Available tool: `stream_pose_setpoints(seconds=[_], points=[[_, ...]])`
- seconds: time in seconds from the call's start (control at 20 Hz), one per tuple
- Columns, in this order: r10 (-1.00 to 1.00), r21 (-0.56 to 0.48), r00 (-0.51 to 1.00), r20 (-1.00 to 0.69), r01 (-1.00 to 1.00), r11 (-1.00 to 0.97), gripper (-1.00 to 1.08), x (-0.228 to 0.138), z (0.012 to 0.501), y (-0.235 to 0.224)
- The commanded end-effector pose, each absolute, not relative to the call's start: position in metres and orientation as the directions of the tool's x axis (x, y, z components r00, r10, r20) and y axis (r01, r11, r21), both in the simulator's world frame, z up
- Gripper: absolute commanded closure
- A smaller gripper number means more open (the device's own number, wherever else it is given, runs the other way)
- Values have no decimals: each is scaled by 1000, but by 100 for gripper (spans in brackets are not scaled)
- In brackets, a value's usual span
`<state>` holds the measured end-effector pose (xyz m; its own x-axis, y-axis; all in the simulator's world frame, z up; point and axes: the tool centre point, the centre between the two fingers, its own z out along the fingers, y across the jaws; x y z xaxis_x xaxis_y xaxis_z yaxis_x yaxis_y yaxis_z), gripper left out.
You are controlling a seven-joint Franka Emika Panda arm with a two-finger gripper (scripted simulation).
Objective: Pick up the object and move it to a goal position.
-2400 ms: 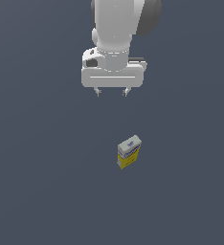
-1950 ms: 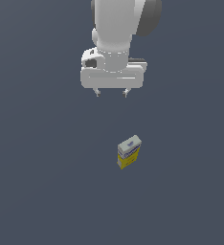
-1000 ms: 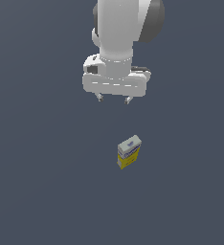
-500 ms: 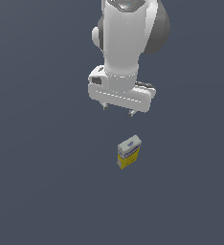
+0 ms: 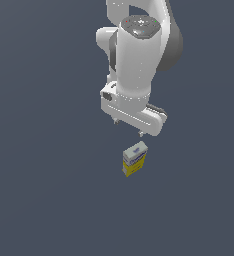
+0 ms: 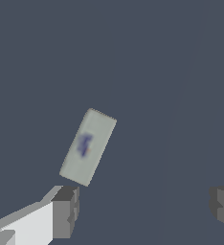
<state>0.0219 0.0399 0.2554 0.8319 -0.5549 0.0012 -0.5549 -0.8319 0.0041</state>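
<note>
— Carton (image 5: 134,158) position, please?
— It stands on the dark worktop (image 5: 44,190), just nearer the camera than the gripper (image 5: 129,128) in the exterior view, clear of it. Yellow lower body, pale top with blue print.
— And the fingers (image 6: 65,210)?
— Spread wide and holding nothing. The wrist view shows one dark pad at each side with bare worktop between; the far pad is cut off by the frame edge. The carton's pale top lies beyond the gap, beside one pad, not between them.
— Anything unclear?
— The print is too blurred to read, and in the exterior view the white hand hides most of both fingers.
</note>
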Motion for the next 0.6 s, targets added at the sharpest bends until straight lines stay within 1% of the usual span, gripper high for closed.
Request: stream_pose_setpoints(seconds=[0.0, 0.55], points=[[-606, 3, 796, 1, -606, -796, -92, 30, 248, 45], [-778, 0, 628, 0, -778, -628, -92, 57, 217, 64]])
